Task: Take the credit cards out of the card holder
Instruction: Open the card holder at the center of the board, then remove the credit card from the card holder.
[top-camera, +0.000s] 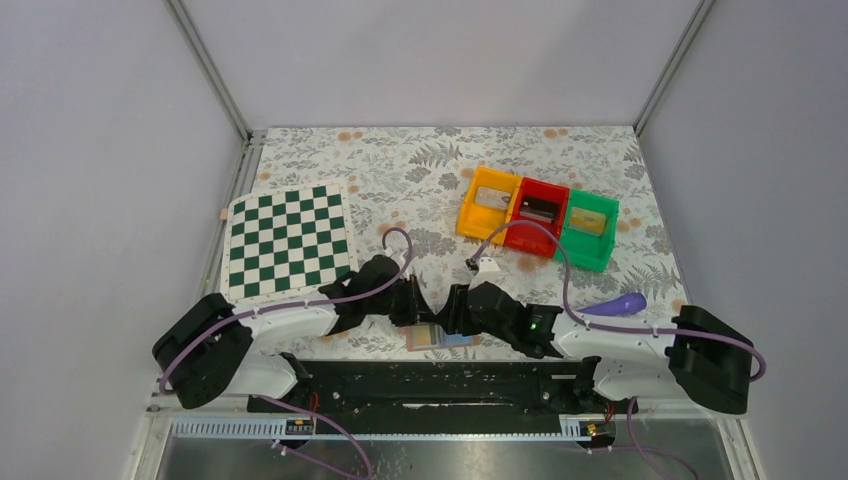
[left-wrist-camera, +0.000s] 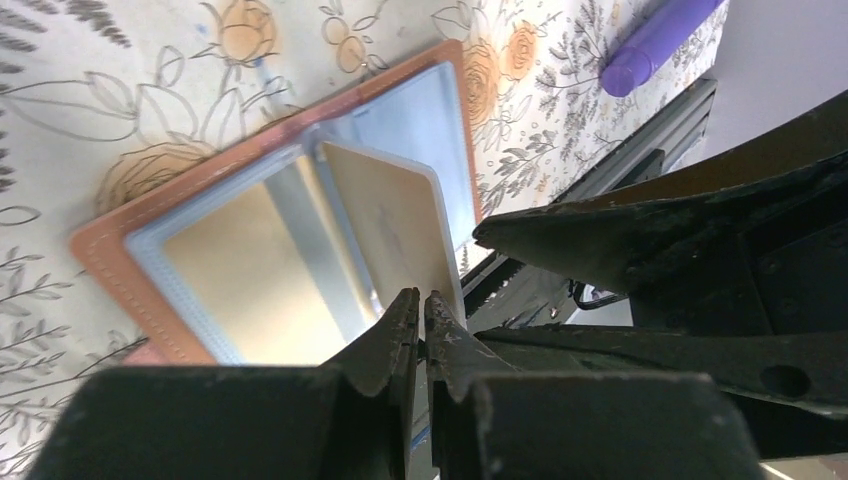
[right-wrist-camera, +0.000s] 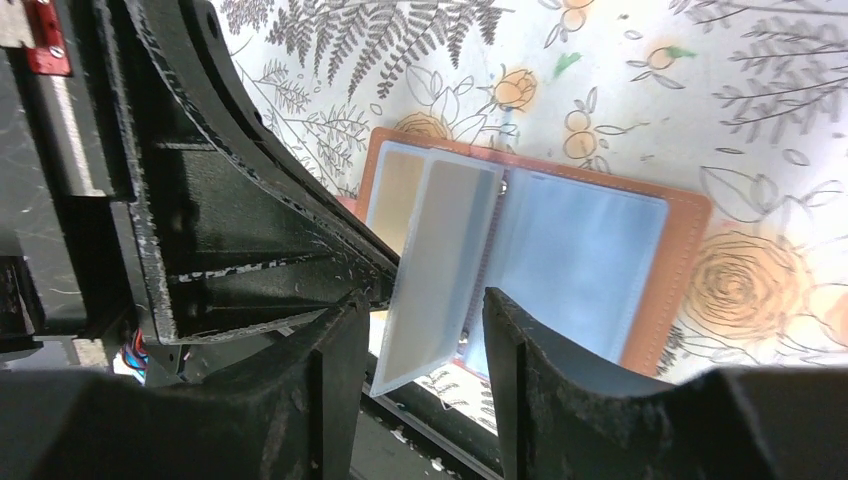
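Top: holder (top-camera: 440, 338) lies open at the desk's (top-camera: 420, 160) near edge.
Left wrist: left hand (left-wrist-camera: 421, 312) is pinched tight on a raised sleeve (left-wrist-camera: 390, 225).
Right wrist: right hand (right-wrist-camera: 425, 310) is half-wide, straddling it.
Risk I see: it closes on plastic rather than the card (right-wrist-camera: 445, 240), so the holder lifts too.

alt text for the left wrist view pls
The left gripper, shut, pinches the lower edge of a raised, sleeved yellowish card in the open tan card holder, which lies on a floral tablecloth. A purple pen-like object lies beyond.
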